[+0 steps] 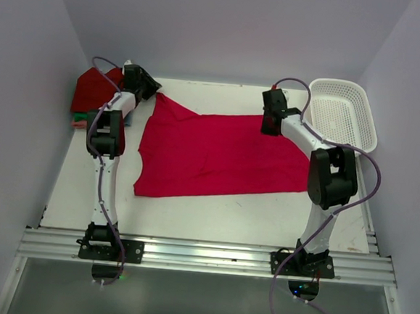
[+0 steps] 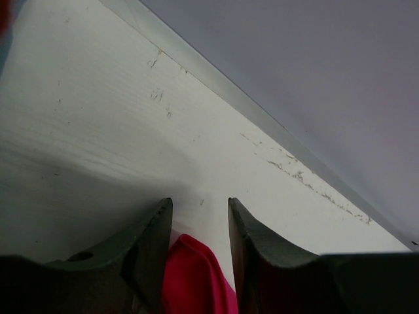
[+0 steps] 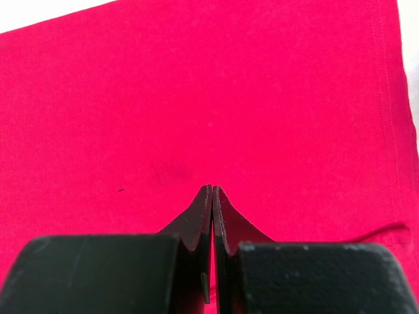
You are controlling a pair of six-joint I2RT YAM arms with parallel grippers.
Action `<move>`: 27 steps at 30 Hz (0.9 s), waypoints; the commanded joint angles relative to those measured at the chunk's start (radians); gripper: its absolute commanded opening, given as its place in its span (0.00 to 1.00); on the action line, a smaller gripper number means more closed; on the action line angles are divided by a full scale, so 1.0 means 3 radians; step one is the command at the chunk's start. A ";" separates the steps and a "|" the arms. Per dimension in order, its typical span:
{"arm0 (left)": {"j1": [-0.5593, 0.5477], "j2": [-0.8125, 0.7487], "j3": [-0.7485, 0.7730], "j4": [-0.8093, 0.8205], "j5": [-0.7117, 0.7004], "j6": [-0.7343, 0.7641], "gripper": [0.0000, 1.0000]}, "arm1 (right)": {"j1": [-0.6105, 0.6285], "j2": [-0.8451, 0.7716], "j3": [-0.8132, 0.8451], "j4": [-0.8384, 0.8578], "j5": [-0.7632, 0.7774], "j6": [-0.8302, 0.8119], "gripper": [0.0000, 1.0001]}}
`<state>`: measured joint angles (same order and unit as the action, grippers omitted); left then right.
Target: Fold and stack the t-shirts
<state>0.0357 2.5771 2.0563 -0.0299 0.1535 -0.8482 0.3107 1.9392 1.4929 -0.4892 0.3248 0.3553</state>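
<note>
Left hand (image 2: 200,204) at the far left of the worktop (image 1: 213,215), fingers apart, with a bump of the bright pink t-shirt (image 2: 193,281) between them. Hard to tell if squeezing it or just sitting around it. Right hand (image 3: 212,190) shut tight with nothing between the fingers, over the far right part of the same t-shirt. Touching it or not, hard to tell.

Big white worktop under everything. Bright pink t-shirt spread out flat in the middle, one corner reaching up to a point at the left hand. White basket (image 1: 342,113) at the far right corner. Pile of folded t-shirts (image 1: 91,89) at the far left corner, dark red on top, beside the left arm.
</note>
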 commanded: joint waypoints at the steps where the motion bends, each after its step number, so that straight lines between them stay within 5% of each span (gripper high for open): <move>1: 0.0029 -0.0056 -0.0212 -0.0238 0.0010 0.0035 0.46 | -0.0044 -0.0011 0.0111 0.0081 -0.0045 0.0012 0.00; 8: 0.0024 -0.0061 -0.0284 -0.0273 0.0081 0.0056 0.42 | -0.0069 0.0014 0.0091 0.0097 -0.0060 0.0037 0.00; 13: 0.0024 -0.0163 -0.0513 -0.0141 0.0132 0.0102 0.14 | -0.0110 0.0070 0.0106 0.0102 -0.0045 0.0078 0.00; 14: 0.0024 -0.0169 -0.0529 -0.0135 0.0132 0.0117 0.01 | -0.0120 0.0081 0.0111 0.0102 -0.0050 0.0084 0.00; 21: 0.0029 -0.0250 -0.0657 0.0023 0.0219 0.0184 0.00 | -0.0258 0.0448 0.0463 0.0097 0.0113 0.0175 0.00; 27: 0.0035 -0.0434 -0.0688 0.0136 0.0240 0.0250 0.00 | -0.0417 0.1113 0.1337 -0.0097 0.0282 0.0186 0.00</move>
<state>0.0391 2.4916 1.8709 0.0494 0.2165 -0.8223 0.2058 2.2158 1.7840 -0.5037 0.3508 0.3965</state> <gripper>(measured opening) 0.010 0.010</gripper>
